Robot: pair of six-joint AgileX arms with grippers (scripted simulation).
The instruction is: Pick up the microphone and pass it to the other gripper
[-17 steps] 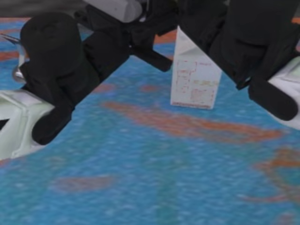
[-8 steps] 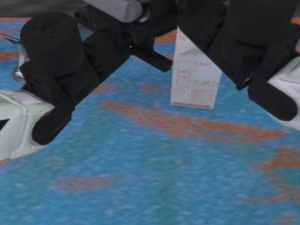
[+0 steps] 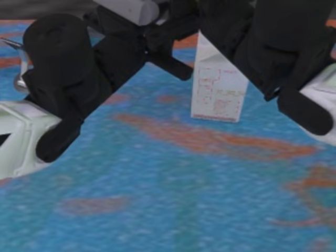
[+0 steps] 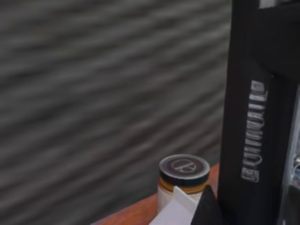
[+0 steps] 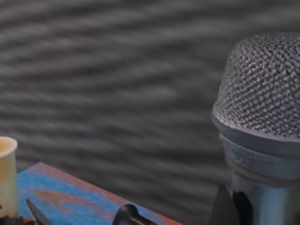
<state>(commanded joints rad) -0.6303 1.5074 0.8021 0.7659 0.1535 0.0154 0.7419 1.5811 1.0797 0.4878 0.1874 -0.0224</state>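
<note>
Microphone point(image 5: 262, 117): raised off the table, between the two grippers at the far middle. The right wrist view shows its grey mesh head very close, with the grey wall behind it. The left wrist view shows a black stick with white letters point(image 4: 253, 136) just as close, which seems to be its handle. In the top view the arms hide it.
Table point(image 3: 168, 184): blue cloth with orange patches; the near half is bare.
Left arm: comes in from the left side, its bulky black wrist is high over the table. The left gripper point(image 3: 176, 50) reaches toward the far middle. Clenched or released: I cannot tell.
Right arm: comes in from the right side in the same way. The right gripper point(image 3: 215, 23) is at the far middle, facing the left one. A dark part of it is just beside the neck of the microphone. Grasping or not: I cannot tell.
Carton point(image 3: 218, 86): white, upright, in the far middle under the grippers.
Jar point(image 4: 183, 176): dark round lid, stands near the far edge of the table, just behind the carton top.
Stand point(image 3: 20, 73): silver, at the far left, mostly hidden by the left arm.
Cup point(image 5: 5, 173): pale, only its edge shows in the right wrist view.
</note>
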